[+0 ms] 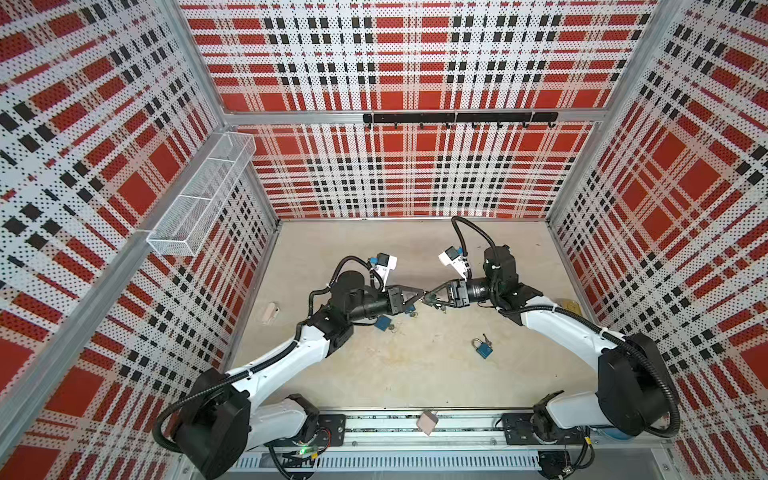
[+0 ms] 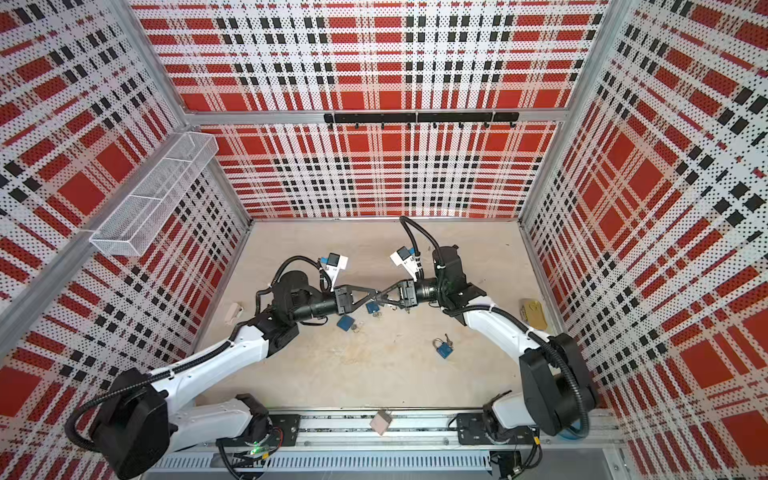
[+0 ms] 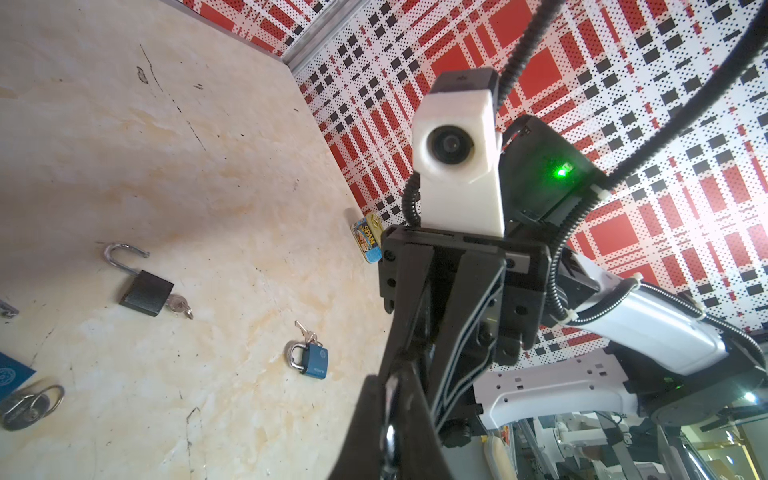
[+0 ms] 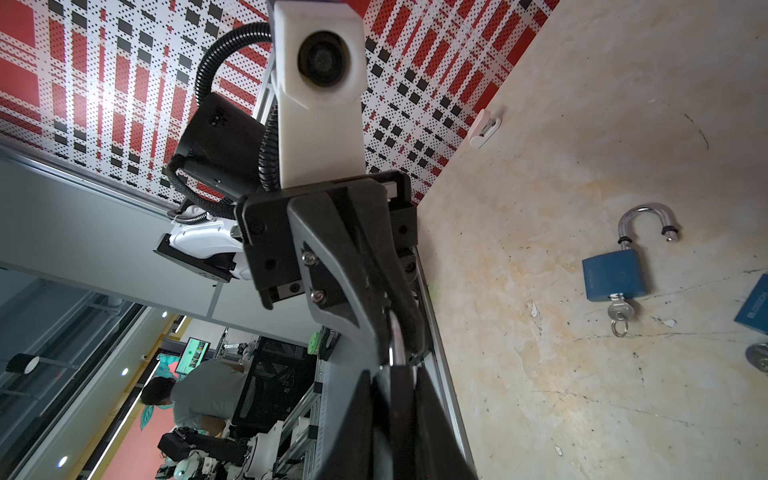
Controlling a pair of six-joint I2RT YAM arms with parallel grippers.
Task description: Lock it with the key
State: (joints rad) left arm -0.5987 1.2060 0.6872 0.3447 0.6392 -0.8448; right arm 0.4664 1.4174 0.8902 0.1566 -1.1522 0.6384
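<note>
Above the beige table (image 1: 415, 374), both grippers share one padlock (image 4: 395, 345). The left gripper's (image 1: 420, 295) jaws are shut on its shackle, and the right gripper's (image 1: 429, 297) are nearly closed around the body. It is probably best pushed straight together, shackle lined up with its hole.

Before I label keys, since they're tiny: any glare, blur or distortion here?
Both top views: fisheye bends the walls; keys barely resolve. Left wrist: wall glare, near jaws blurred, open padlock looks black. Right wrist: wall glare, same padlock sharp, blue.
</note>
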